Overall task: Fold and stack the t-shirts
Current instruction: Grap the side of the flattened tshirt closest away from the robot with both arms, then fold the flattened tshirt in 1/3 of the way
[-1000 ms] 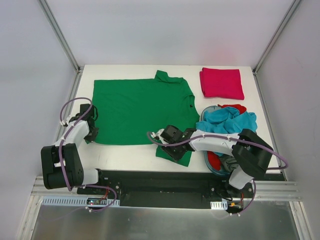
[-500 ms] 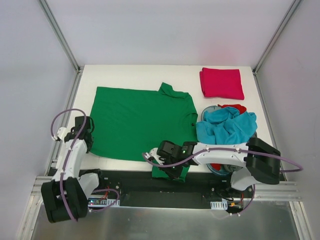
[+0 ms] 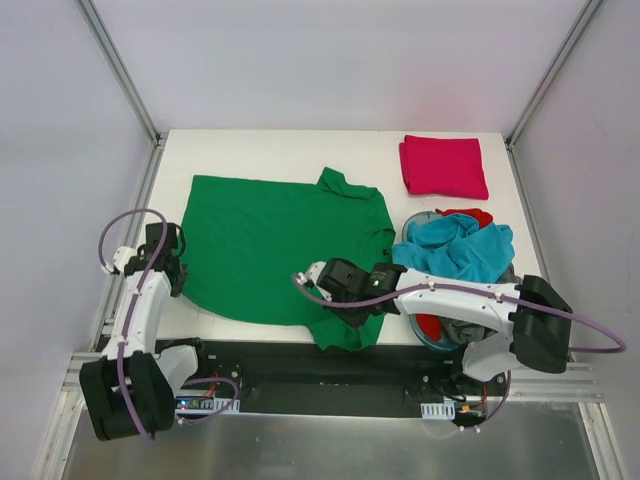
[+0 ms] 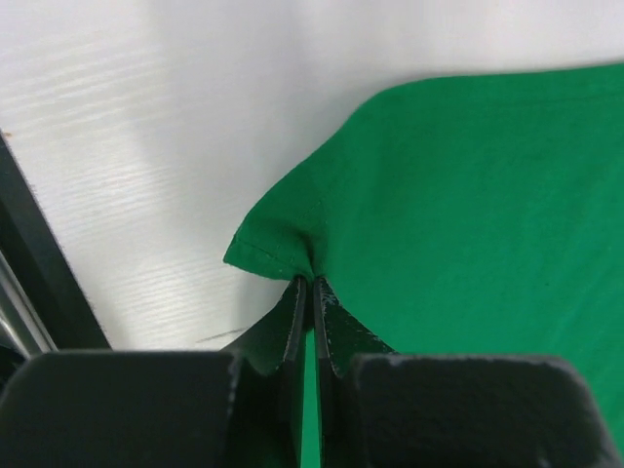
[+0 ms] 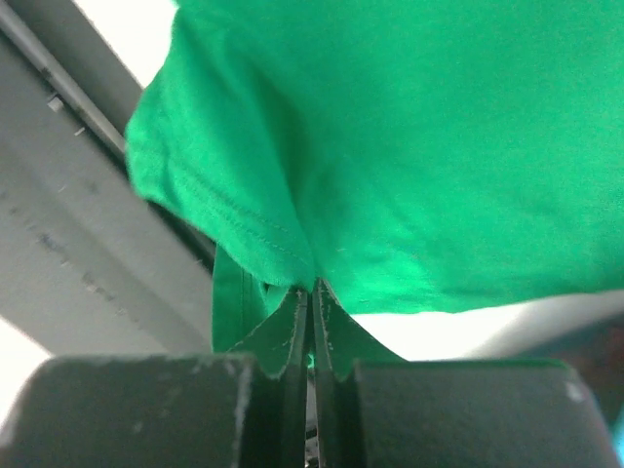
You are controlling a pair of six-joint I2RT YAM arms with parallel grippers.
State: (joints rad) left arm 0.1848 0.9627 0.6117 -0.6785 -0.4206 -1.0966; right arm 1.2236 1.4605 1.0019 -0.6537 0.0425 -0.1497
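Observation:
A bright green t-shirt (image 3: 275,245) lies spread on the white table, its near right part hanging at the front edge. My left gripper (image 3: 177,268) is shut on its near left corner (image 4: 278,249). My right gripper (image 3: 335,300) is shut on the shirt's near right hem (image 5: 283,249), lifted off the table. A crimson-pink t-shirt (image 3: 443,166) lies folded at the back right. A teal t-shirt (image 3: 455,250) is heaped on the round blue tub (image 3: 428,335), with a red shirt (image 3: 470,215) and a dark grey one (image 3: 462,326) under it.
The black front rail (image 3: 330,365) runs along the table's near edge, below the hanging green cloth. Metal frame posts (image 3: 120,70) stand at the back corners. The tub stands close to the right arm.
The right gripper moved back up and slightly right with the green hem after dipping to the front edge. The left gripper, holding its corner, shifted a little. The shirt lies skewed nearer the front.

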